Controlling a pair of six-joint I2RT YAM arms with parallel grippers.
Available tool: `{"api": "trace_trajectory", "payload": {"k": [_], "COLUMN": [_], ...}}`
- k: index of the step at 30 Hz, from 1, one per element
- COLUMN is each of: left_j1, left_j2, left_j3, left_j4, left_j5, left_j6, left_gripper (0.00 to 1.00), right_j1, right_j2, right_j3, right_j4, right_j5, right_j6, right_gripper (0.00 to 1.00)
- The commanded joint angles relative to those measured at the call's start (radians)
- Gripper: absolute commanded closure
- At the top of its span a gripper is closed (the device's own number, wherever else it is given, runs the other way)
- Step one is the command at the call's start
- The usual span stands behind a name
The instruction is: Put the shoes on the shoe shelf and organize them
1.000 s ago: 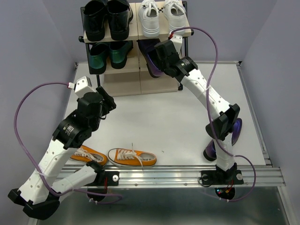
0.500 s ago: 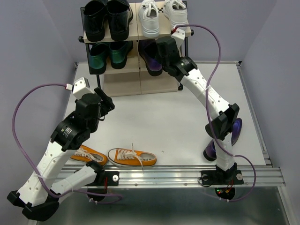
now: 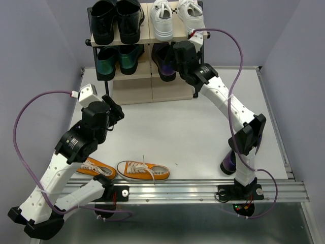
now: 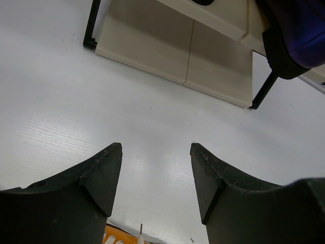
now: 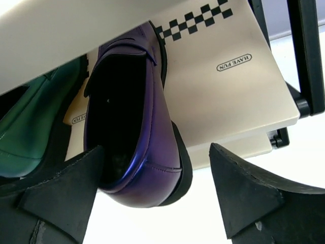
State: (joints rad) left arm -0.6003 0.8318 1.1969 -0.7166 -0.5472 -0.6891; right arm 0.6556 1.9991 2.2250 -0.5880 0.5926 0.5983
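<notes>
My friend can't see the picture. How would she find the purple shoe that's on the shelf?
Start at the shoe shelf at the far end of the white table and look at its middle tier. The purple loafer sits on the right half, next to the metallic green pair. It is the only glossy purple shoe on the shelf, and it has no laces.

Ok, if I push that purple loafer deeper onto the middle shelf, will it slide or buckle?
It will likely slide whole: the purple loafer keeps its opening's shape, so it seems stiff. Its glossy upper may slip between the jaws. Its heel overhangs the edge of the shelf board, so a backward tug could tip it off.
</notes>
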Motion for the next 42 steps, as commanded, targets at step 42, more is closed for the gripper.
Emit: {"api": "trace_trajectory", "payload": {"k": [42], "left_j1": [0.004], "left_j2": [-0.002], "left_j3": [-0.025], "left_j4": [0.028], "left_j5": [0.006], "left_j6": [-0.012], "left_gripper": [0.33], "right_j1": [0.010], "right_j2": [-0.120], "right_j3": [-0.421], "right_j4": [0.479], "right_j5": [-0.244], "right_j6": [-0.397], "right_gripper": [0.03]}}
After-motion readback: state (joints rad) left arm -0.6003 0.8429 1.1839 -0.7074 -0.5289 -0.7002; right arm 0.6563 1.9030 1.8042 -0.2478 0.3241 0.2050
